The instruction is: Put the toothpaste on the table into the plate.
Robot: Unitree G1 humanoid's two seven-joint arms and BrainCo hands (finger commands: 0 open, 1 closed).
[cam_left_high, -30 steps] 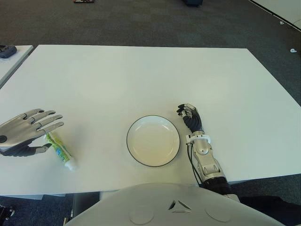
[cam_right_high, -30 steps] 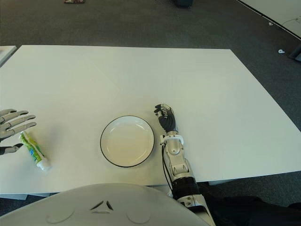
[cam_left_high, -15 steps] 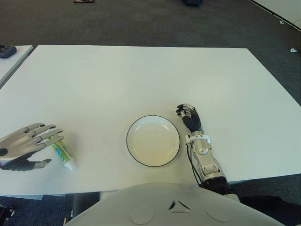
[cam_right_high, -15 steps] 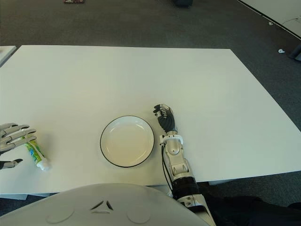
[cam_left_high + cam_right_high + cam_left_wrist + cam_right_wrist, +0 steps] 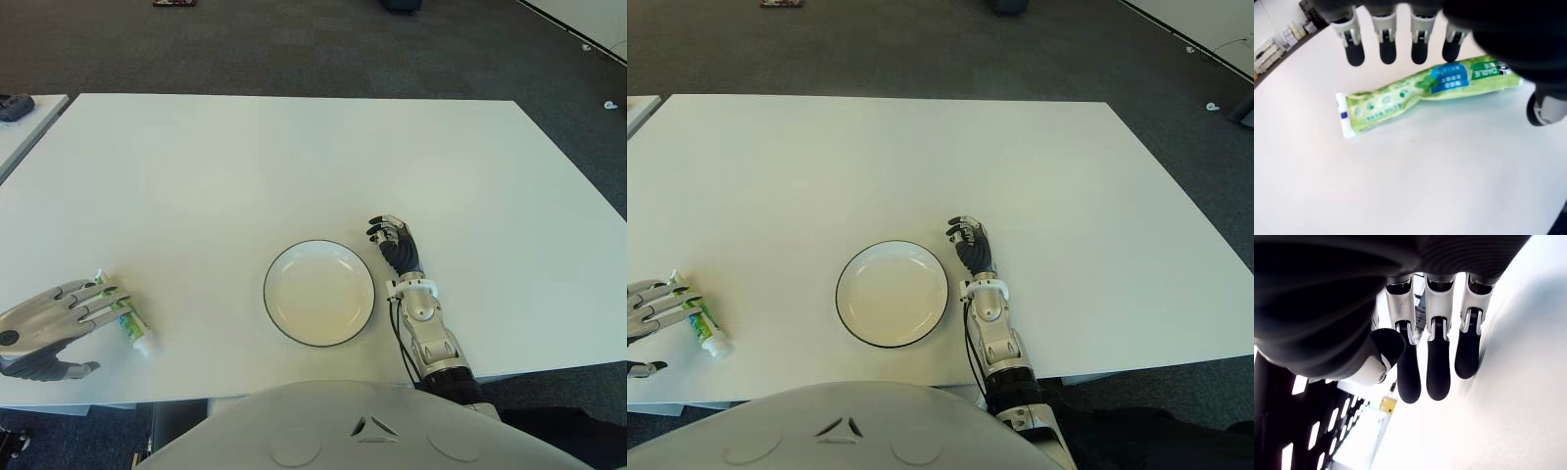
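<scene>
A green toothpaste tube [image 5: 127,320] with a white cap lies flat on the white table [image 5: 294,166], at the left near the front edge. My left hand [image 5: 83,318] hovers over its tail end with the fingers spread and nothing in its grasp. In the left wrist view the fingertips [image 5: 1387,51] hang just above the toothpaste tube [image 5: 1425,90], apart from it. A white plate [image 5: 318,294] with a dark rim stands empty at the front middle. My right hand [image 5: 397,245] shows beside the plate's right rim, fingers relaxed and holding nothing.
The corner of a second table, carrying a dark object [image 5: 15,106], shows at the far left. Dark carpet surrounds the table. My own torso [image 5: 343,431] fills the bottom of the eye views, close to the table's front edge.
My left hand has moved back toward the front edge and lower, so its fingertips now cover the tube's tail. The tube, the plate and the right hand have stayed put.
</scene>
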